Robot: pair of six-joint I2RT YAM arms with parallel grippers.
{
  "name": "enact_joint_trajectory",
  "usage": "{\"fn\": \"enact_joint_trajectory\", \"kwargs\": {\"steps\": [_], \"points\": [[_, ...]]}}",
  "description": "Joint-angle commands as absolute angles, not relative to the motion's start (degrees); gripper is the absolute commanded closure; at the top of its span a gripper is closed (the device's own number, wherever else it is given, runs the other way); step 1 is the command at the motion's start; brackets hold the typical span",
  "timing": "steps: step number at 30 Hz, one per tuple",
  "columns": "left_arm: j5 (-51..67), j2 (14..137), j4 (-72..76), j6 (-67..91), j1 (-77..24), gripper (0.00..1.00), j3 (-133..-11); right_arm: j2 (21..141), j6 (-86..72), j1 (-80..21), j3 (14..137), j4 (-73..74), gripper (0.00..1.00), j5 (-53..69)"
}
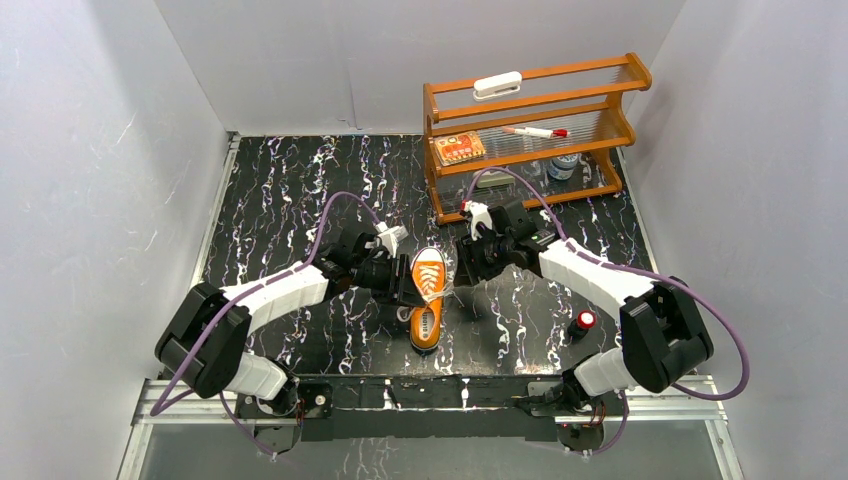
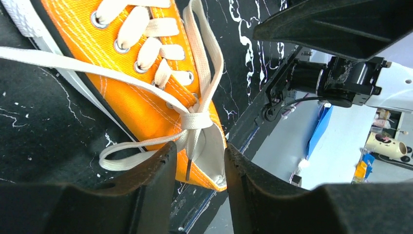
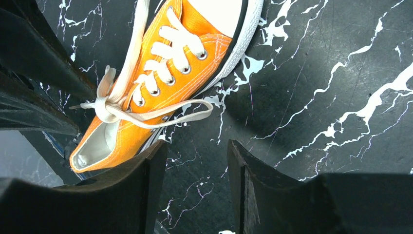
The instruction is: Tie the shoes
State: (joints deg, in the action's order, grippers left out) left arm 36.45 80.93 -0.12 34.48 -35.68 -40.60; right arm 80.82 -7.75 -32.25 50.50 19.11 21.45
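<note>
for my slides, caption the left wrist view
Left gripper, jaws apart, near the knotted white laces of the orange sneaker.

Black worktop [image 1: 300,200], white marble veining. Orange sneaker [image 1: 427,298] at middle, toward near edge, standing on sole, toe pointing to far side. White lace loop [image 3: 202,111] spills off shoe onto worktop beside it. Small red-capped object [image 1: 584,322] at right, well apart from shoe. Wooden rack [image 1: 431,130] at far right: white block [image 1: 497,84] on top tier, marker [image 1: 535,131] and orange packet [image 1: 460,149] below, jar [image 1: 563,165] at bottom.
</note>
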Motion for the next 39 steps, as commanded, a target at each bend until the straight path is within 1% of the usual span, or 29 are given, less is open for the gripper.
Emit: {"fn": "enact_joint_trajectory", "kwargs": {"steps": [1,3,5,6,12,13,14,15,19,25,35,39], "points": [[39.95,79.69,0.35,33.76,-35.56,0.63,-41.18,78.72,-8.49,-31.91,52.12,16.46,0.44,22.74],[40.22,79.50,-0.83,33.76,-35.60,0.73,-41.13,79.02,-8.65,-31.99,52.03,16.37,0.45,22.81],[39.90,79.51,-2.22,33.29,-35.60,0.80,-41.13,79.26,-8.99,-31.95,51.99,16.35,0.45,23.08],[39.63,79.54,-3.01,32.75,-35.60,0.82,-41.19,79.28,-9.24,-31.91,51.98,16.28,0.45,23.19],[39.01,79.75,-4.86,31.32,-35.60,0.87,-41.71,80.15,-10.16,-31.96,51.66,14.68,0.45,24.03],[38.74,79.86,-5.09,30.99,-35.60,0.91,-41.86,80.54,-10.26,-31.97,51.80,14.53,0.45,24.41],[38.12,80.01,-5.78,30.64,-35.60,0.98,-42.24,80.96,-10.28,-31.89,52.04,14.43,0.45,24.88],[37.57,80.06,-6.41,30.33,-35.60,1.00,-42.46,81.36,-10.26,-31.91,52.28,14.35,0.45,25.34],[37.38,77.13,-10.34,30.86,-35.60,1.00,-42.26,83.20,-9.98,-31.91,53.38,13.50,0.43,29.33],[39.76,69.39,-14.15,34.37,-35.57,1.00,-37.88,86.96,-11.63,-31.87,53.59,10.37,0.36,34.97],[39.98,62.18,-18.11,41.19,-35.52,1.00,-31.08,88.67,-13.55,-31.77,54.49,8.80,0.36,37.13],[39.77,61.35,-19.18,41.91,-35.51,1.00,-30.03,89.47,-12.86,-31.81,54.60,8.00,0.36,40.37]]}}
